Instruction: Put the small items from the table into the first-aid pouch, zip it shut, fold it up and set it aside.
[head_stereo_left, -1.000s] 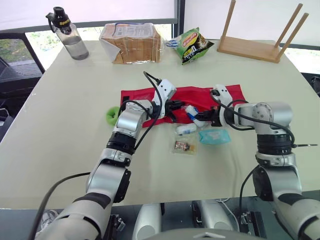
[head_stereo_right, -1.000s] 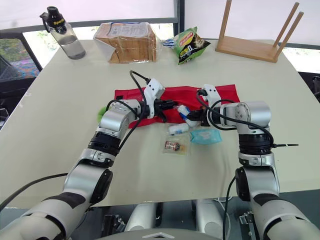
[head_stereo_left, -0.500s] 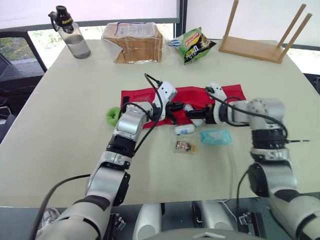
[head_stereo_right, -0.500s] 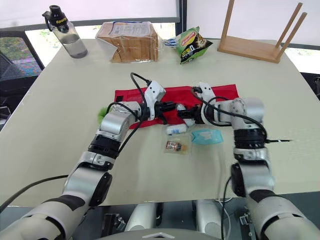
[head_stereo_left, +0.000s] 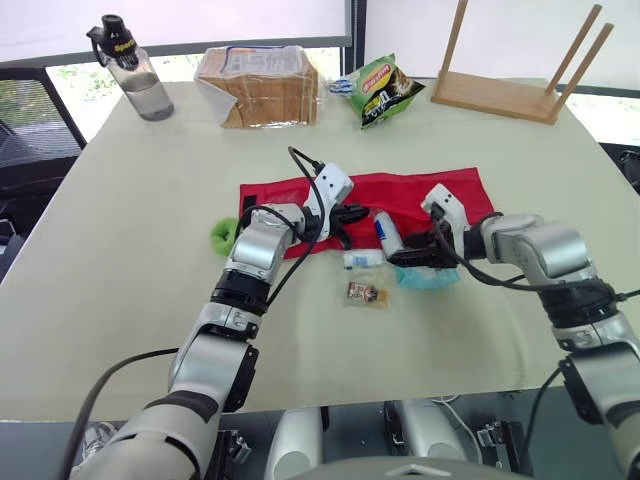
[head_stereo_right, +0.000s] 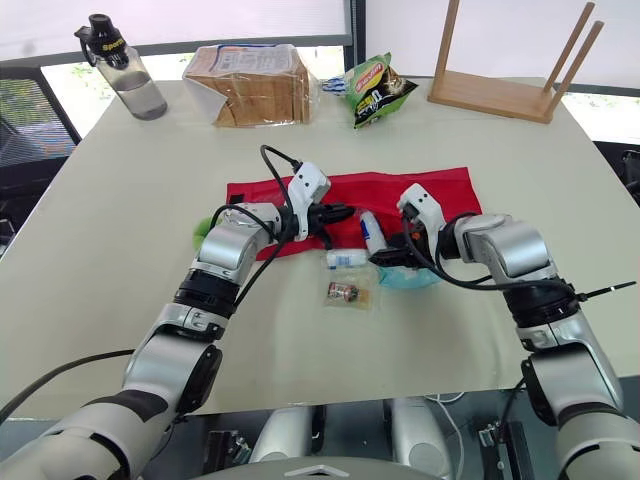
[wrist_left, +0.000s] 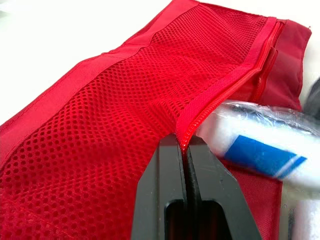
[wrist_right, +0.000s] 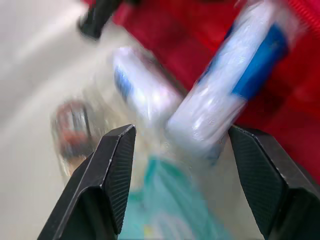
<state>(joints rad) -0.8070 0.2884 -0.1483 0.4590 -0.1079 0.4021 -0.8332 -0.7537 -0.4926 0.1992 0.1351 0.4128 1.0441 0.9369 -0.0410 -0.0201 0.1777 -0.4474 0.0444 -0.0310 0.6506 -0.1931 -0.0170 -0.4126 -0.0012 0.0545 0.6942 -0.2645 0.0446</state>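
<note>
Pinching the zipper edge of the red pouch (wrist_left: 100, 110), the left gripper (wrist_left: 185, 142) is fully closed on the fabric. The right gripper (wrist_right: 180, 131) stands partly open and empty at the pouch's near edge, beside a teal packet (head_stereo_left: 432, 278), a small white tube (head_stereo_left: 361, 259) and a clear sachet (head_stereo_left: 367, 293). A white-and-blue tube (head_stereo_left: 386, 233) lies, apparently, partly inside the pouch.

My counter (head_stereo_left: 120, 300) carries, along its far edge, a bottle (head_stereo_left: 133, 68), bread loaf (head_stereo_left: 258, 86), snack bag (head_stereo_left: 385, 90) and wooden rack (head_stereo_left: 495, 97); at its middle the red pouch (head_stereo_left: 420, 192), with a green roll (head_stereo_left: 224, 235), white tube (head_stereo_left: 362, 259), clear packet (head_stereo_left: 366, 293) and teal packet (head_stereo_left: 432, 279) nearby.
</note>
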